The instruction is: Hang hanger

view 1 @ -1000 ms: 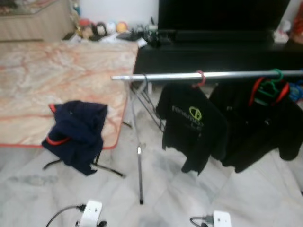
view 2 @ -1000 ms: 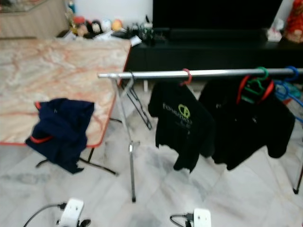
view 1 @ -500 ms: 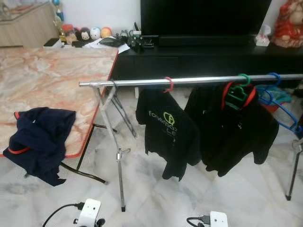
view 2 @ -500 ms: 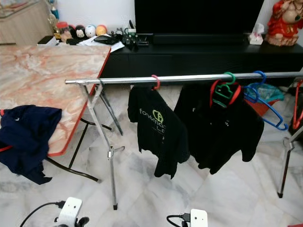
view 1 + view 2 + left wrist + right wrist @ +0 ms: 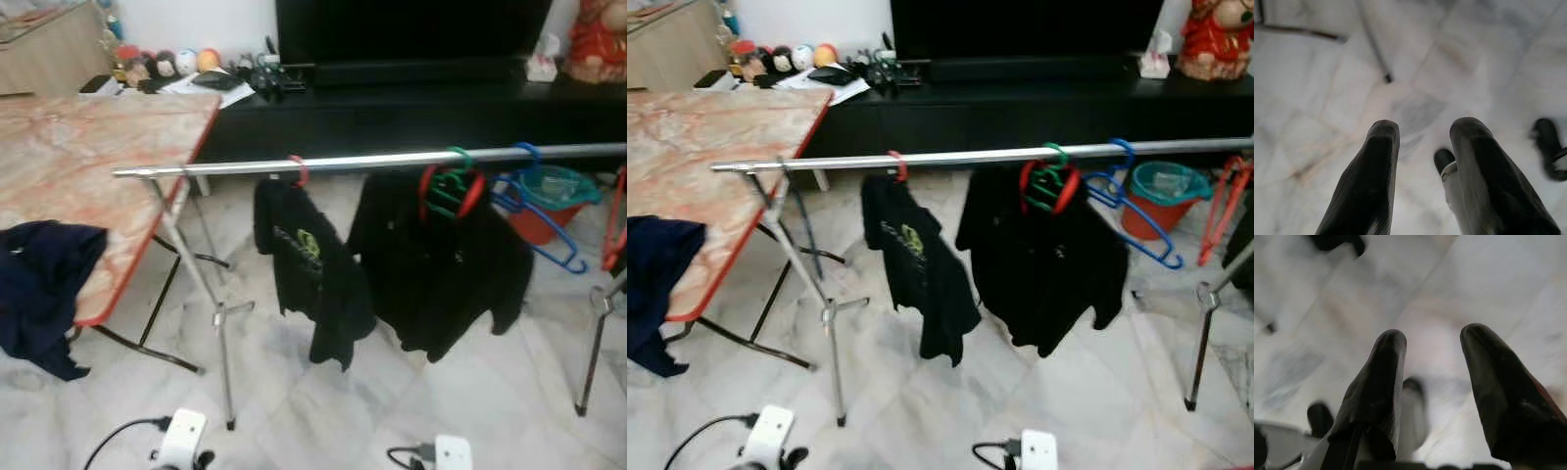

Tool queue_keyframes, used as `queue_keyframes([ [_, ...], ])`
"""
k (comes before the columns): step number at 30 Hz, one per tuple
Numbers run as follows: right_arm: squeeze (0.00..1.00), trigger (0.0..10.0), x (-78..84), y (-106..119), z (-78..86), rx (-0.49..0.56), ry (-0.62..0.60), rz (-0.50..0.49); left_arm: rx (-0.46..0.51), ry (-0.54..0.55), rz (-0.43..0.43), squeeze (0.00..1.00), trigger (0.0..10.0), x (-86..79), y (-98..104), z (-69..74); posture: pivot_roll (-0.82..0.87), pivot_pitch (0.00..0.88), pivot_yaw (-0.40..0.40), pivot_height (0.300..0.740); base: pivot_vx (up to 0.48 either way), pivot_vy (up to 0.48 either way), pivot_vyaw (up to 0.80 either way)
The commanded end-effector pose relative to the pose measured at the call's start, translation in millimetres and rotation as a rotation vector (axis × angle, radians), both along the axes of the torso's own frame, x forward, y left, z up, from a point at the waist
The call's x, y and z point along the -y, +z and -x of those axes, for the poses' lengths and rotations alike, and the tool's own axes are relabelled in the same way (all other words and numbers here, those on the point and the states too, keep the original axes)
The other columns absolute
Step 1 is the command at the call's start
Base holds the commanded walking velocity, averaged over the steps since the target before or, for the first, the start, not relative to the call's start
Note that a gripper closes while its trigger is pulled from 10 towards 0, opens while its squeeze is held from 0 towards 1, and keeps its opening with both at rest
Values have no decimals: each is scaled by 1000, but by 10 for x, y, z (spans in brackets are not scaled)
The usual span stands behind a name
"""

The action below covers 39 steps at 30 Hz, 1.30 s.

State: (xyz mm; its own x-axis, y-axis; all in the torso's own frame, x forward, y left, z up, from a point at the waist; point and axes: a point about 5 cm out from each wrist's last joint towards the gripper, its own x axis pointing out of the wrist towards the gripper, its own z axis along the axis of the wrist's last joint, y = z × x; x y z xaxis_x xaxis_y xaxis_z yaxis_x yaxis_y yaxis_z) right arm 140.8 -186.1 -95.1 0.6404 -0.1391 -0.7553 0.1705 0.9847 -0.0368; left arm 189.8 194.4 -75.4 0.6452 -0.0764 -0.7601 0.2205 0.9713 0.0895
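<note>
A silver clothes rail (image 5: 372, 160) spans the scene on metal legs. A black T-shirt with a green logo (image 5: 306, 269) hangs from a red hanger hook (image 5: 298, 169). Beside it a black garment (image 5: 441, 259) with a red collar hangs on a green hanger (image 5: 449, 188). An empty blue hanger (image 5: 534, 211) hangs further right, and a red hanger (image 5: 1220, 206) at the rail's right end. My left gripper (image 5: 1420, 161) and right gripper (image 5: 1432, 382) both hang open over the marble floor, holding nothing.
A marble-patterned folding table (image 5: 69, 166) stands at the left with a dark navy garment (image 5: 39, 289) draped over its edge. A black TV cabinet (image 5: 411, 108) runs along the back. An orange bucket (image 5: 1156, 196) sits behind the rail at the right.
The whole scene has slid leftward as the camera turned right; more of the rail's right end, its leg and the bucket have come into sight. The things themselves have not moved.
</note>
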Motion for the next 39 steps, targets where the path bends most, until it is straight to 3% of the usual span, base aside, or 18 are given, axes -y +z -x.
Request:
queue_keyframes([
  [1,0,10000,-93,-2,-9,11,4,-20,-13,18,-30,0,10000,-112,-10,51,-195,0,56,740,0,0,0],
  [31,0,10000,-15,175,-127,270,-102,3,0,24,-22,0,10000,-64,1,13,-233,0,39,740,0,0,0],
  [34,0,10000,366,882,-556,715,-83,120,2,22,-22,0,10000,-65,3,10,-238,0,38,740,0,0,0],
  [39,0,10000,406,929,-550,738,-89,130,3,19,-19,0,10000,-56,2,10,-239,0,36,740,0,0,0],
])
